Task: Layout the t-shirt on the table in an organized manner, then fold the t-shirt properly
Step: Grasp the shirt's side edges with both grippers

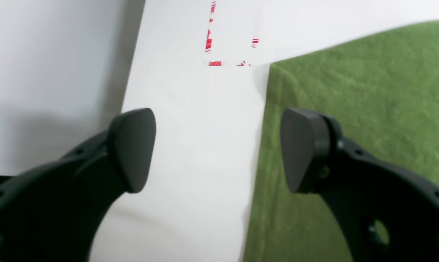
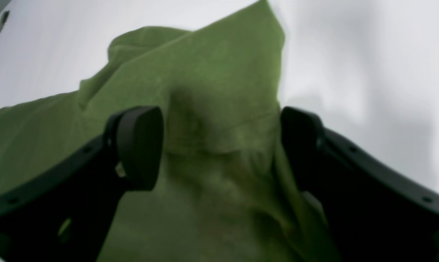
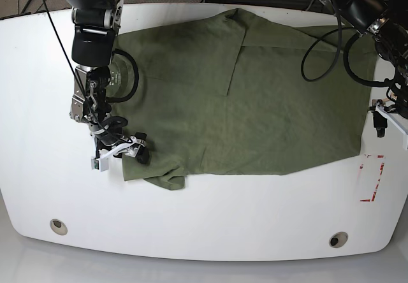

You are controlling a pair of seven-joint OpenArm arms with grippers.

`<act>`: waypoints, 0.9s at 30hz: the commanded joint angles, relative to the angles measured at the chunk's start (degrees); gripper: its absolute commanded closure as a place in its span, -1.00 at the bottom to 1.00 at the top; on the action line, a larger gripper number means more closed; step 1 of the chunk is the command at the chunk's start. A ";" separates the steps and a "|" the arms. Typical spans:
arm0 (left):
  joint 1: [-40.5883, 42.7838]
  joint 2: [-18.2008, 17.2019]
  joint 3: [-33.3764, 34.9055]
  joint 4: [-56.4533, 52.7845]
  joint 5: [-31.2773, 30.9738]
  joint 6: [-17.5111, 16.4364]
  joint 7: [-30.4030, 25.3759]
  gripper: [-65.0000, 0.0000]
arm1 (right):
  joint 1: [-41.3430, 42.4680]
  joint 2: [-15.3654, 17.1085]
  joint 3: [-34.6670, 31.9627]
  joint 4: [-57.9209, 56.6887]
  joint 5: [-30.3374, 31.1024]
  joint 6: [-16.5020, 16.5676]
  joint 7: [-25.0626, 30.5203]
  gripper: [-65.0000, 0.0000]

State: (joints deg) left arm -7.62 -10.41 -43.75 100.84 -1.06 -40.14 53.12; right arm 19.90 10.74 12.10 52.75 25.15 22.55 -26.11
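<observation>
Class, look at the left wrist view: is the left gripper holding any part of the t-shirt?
No; the left gripper is open over bare table, beside the t-shirt edge.

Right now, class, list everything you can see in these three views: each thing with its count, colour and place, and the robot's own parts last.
t-shirt: one, olive green, spread across the middle and far part of the table, one sleeve rumpled at its near corner.
table: one, glossy white, under everything.
grommet holes: two, grey-rimmed, near the table's front edge, one towards each corner.
red tape mark: one, red, on the table beside the shirt's hem corner.
cables: several, black, trailing from the arms.
right gripper: one, black, fingers either side of the rumpled sleeve.
left gripper: one, black, fingers apart over the hem edge, holding nothing.
</observation>
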 commanded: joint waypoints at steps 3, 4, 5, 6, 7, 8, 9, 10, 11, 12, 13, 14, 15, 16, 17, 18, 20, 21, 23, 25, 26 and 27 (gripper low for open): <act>-1.22 -1.41 0.01 -2.16 -0.39 0.14 -1.21 -0.53 | 0.54 0.20 -0.10 0.04 -0.49 -0.79 -2.60 -0.45; -1.57 -1.50 0.01 -2.68 -0.39 0.14 -1.21 -0.53 | 0.54 0.20 -0.10 0.04 -0.49 -0.79 -2.60 -0.45; -2.36 -1.50 -0.08 -3.56 -0.30 0.14 -1.21 -0.53 | 0.54 0.20 -0.10 0.04 -0.49 -0.79 -2.51 -0.43; -2.71 -1.50 -0.25 -4.18 -0.30 0.14 -1.21 -0.53 | 0.54 0.20 -0.10 0.04 -0.49 -0.70 -2.51 -0.41; -3.50 -1.59 -0.34 -5.76 -0.21 0.14 -1.21 -0.53 | 0.54 0.20 -0.19 0.04 -0.49 -0.52 -2.51 -0.30; -3.68 -1.76 -0.34 -6.20 -0.13 0.14 -1.21 -0.53 | 0.54 0.20 -0.19 0.04 -0.49 -0.52 -2.51 -0.26; -4.21 -2.38 -0.34 -7.43 0.22 0.14 -1.21 -0.53 | 0.54 0.20 -0.19 0.04 -0.49 -0.52 -2.51 -0.11; -4.73 -2.90 -0.34 -8.84 0.84 0.14 -1.21 -0.53 | 0.54 0.20 -0.19 0.04 -0.49 -0.52 -2.51 0.05; -5.00 -3.17 -0.34 -9.72 1.19 0.14 -1.21 -0.53 | 0.54 0.20 -0.19 0.04 -0.49 -0.52 -2.51 0.17; -6.05 -3.34 -0.25 -11.83 1.90 0.14 -1.30 -0.53 | 0.54 0.20 -0.19 0.04 -0.49 -0.52 -2.51 0.43; -6.49 -3.43 -0.25 -12.62 2.07 0.14 -1.30 -0.53 | 0.54 0.20 -0.19 0.04 -0.49 -0.52 -2.51 0.52; -8.16 -3.43 -0.25 -14.73 2.69 0.14 -1.39 -0.53 | 0.54 0.29 -0.19 0.04 -0.49 -0.52 -2.51 0.74; -9.04 -3.43 -0.25 -15.96 3.04 0.14 -1.74 -0.53 | 0.54 0.29 -0.19 0.04 -0.49 -0.52 -2.51 0.85; -10.19 -3.43 -0.25 -17.98 3.57 0.14 -2.53 -0.53 | 0.54 0.38 -0.27 0.04 -0.49 -0.44 -2.51 0.99; -10.80 -3.43 -0.25 -19.30 4.01 0.14 -3.41 -0.53 | 0.54 0.47 -0.27 0.04 -0.49 -0.44 -2.51 1.00; -11.59 -3.43 -0.25 -21.23 4.88 0.14 -4.99 -0.53 | 0.54 0.47 -0.27 0.13 -0.49 -0.44 -2.51 1.00; -13.09 -3.43 -0.25 -25.01 6.55 0.14 -8.42 -0.53 | 0.54 0.47 -0.27 0.22 -0.49 -0.44 -2.51 0.94; -13.53 -3.43 -0.25 -26.24 7.17 0.14 -9.65 -0.53 | 0.54 0.47 -0.27 0.22 -0.49 -0.44 -2.51 0.93; -14.58 -3.52 -0.08 -30.11 8.40 0.89 -13.08 -0.54 | 0.45 0.38 -0.27 0.22 -0.49 -0.44 -2.60 0.94; -15.81 -3.61 0.01 -33.89 8.93 3.09 -15.80 -0.54 | 0.36 0.38 -0.27 0.22 -0.49 -0.44 -2.68 0.97; -16.25 -3.61 0.01 -35.39 8.93 3.61 -16.60 -0.55 | 0.28 0.38 -0.27 0.30 -0.49 -0.44 -2.68 0.98; -17.22 -3.78 0.01 -38.82 8.84 4.23 -17.65 -0.55 | 0.28 0.38 -0.27 0.30 -0.49 -0.44 -2.77 0.98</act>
State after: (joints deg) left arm -22.57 -12.88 -43.75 64.97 7.99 -36.77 37.26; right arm 19.42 10.76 11.90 52.45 25.34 22.35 -27.64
